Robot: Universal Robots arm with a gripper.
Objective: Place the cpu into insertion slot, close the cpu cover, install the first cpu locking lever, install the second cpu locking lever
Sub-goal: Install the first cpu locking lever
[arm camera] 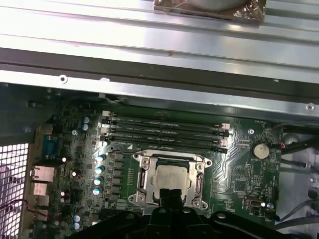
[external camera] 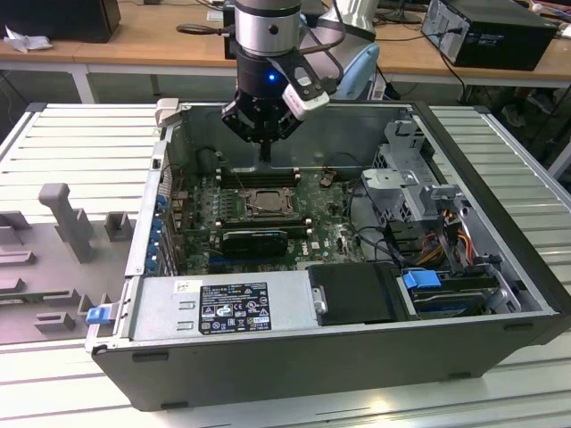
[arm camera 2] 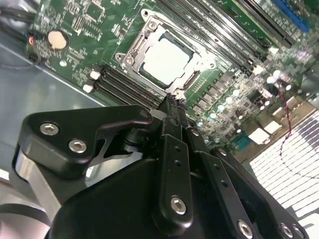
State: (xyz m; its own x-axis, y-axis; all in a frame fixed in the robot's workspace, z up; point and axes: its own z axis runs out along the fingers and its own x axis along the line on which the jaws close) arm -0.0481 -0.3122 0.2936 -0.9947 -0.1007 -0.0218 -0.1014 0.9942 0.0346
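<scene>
While the gripper point(external camera: 265, 156), fingers pinched together on nothing, hangs just above the cpu point(external camera: 266, 204), mid-frame in the exterior view and framed by the cpu cover point(arm camera 2: 130, 54), a skewed descent could gouge the surrounding green board point(external camera: 326, 212).

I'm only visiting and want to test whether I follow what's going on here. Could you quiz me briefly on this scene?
1. True or false: the cpu sits in the slot.
2. The board around the slot is: A red, B green, C white.
3. What is the gripper nearest to?

Key: 1 true; 2 B; 3 the slot.
</scene>
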